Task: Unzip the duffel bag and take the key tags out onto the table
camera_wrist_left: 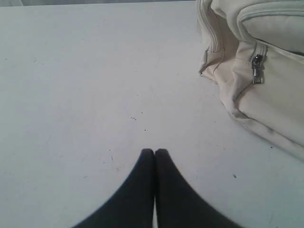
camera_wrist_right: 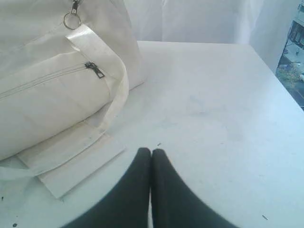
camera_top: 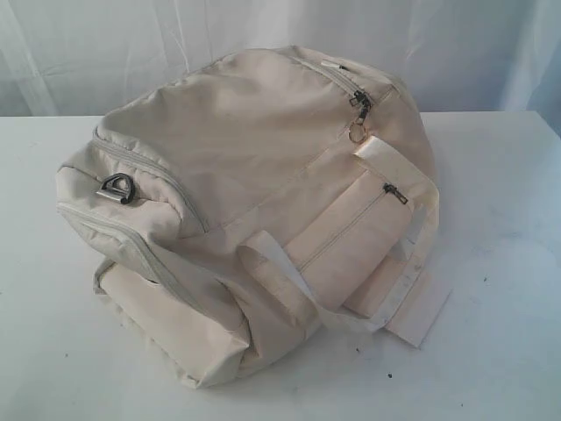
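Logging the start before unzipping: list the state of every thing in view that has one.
duffel bag: on the table, main zipper looks shut
front pocket zipper: closed
left gripper: shut, empty
right gripper: shut, empty
key tags: not in sight

The duffel bag [camera_top: 237, 175] is looked down on from a raised, fairly near point by the exterior view. The table [camera_wrist_left: 71, 71] is skimmed low and close by both wrist views. The strap handle [camera_top: 375, 151], at 3 o'clock on the bag, is shared with the right wrist view.
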Robot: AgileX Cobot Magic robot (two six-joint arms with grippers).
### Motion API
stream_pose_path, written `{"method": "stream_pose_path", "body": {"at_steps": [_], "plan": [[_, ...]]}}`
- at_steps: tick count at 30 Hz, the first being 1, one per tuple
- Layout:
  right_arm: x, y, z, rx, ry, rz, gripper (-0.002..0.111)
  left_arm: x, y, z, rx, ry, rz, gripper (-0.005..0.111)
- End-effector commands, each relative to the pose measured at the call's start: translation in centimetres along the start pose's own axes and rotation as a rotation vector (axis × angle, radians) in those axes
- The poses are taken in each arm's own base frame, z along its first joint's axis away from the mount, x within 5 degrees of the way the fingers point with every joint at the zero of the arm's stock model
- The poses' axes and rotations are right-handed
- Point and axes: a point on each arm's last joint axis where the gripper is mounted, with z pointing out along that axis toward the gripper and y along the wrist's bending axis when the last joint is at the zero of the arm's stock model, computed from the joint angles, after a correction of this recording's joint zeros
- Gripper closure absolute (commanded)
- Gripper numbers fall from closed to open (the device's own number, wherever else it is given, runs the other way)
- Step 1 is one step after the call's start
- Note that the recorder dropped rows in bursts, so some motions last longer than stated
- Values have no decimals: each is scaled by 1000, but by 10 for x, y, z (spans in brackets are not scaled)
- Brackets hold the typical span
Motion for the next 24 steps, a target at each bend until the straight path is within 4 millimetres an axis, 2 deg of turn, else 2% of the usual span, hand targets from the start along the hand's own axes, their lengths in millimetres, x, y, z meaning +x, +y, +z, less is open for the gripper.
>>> {"method": "stream_pose_path", "body": {"at_steps": [1, 13, 16, 18, 24], "plan": [[0, 0, 0, 0, -17, -7, 108, 1, 0, 0, 3, 2, -2, 107], [0, 0, 0, 0, -17, -7, 108, -1, 0, 0, 1, -24, -4, 107], [0, 0, 0, 0, -17, -7, 108, -16, 1, -1, -9, -186, -32, 107], [0, 0, 0, 0, -17, -7, 108, -31, 3, -6, -23, -363, -29, 107], [0, 0, 0, 0, -17, -7, 108, -62, 6, -25, -57, -766, -29, 107]]}}
